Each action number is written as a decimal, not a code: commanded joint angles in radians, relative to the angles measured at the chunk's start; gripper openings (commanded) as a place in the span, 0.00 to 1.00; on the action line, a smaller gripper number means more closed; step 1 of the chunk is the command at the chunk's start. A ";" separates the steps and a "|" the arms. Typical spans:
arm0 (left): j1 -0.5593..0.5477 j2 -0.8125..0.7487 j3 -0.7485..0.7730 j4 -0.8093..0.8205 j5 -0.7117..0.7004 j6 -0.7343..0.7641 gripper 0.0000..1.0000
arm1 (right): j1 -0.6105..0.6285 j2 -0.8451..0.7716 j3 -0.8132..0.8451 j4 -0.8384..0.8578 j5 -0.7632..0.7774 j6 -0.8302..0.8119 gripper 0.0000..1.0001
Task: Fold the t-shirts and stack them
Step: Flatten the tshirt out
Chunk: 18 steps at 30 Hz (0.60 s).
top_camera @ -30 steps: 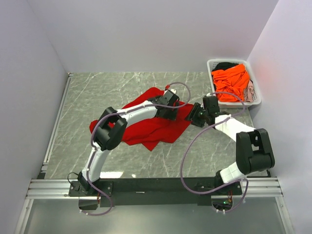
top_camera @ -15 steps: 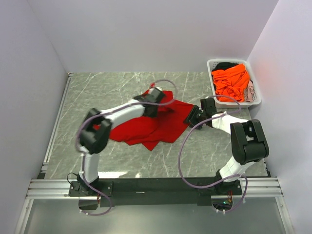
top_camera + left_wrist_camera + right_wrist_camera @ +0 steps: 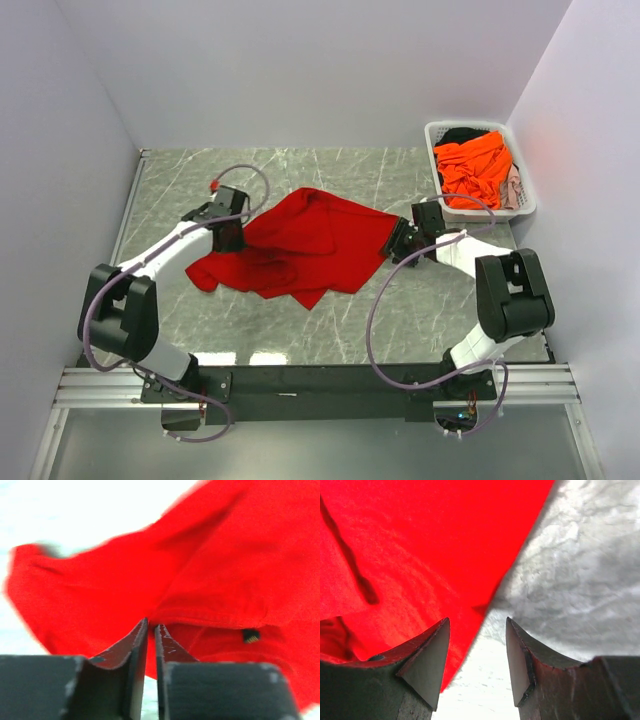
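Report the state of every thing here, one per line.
red t-shirt: unfolded and rumpled.
orange t-shirt: crumpled, lying in the basket.
basket: upright, holding shirts.
left gripper: shut on the red t-shirt.
right gripper: open, at the red t-shirt's right edge.

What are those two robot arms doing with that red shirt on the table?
They are working on the red t-shirt, which lies crumpled on the marble table, not folded yet. The left gripper is shut on a fold of cloth at the shirt's left side. The right gripper is open at the shirt's right edge. More shirts, with an orange t-shirt on top, wait in the white basket.
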 commanded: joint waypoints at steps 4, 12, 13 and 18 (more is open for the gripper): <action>0.148 0.022 0.029 -0.025 -0.071 0.009 0.26 | 0.051 -0.119 0.061 -0.104 0.111 -0.095 0.56; -0.084 0.002 0.178 -0.033 -0.095 0.005 0.83 | 0.085 -0.216 0.052 -0.172 0.153 -0.136 0.56; -0.127 0.026 0.195 -0.036 -0.097 0.003 0.81 | 0.083 -0.224 0.049 -0.175 0.153 -0.135 0.56; -0.330 0.183 0.334 -0.044 -0.063 -0.033 0.73 | 0.083 -0.274 0.037 -0.201 0.171 -0.144 0.56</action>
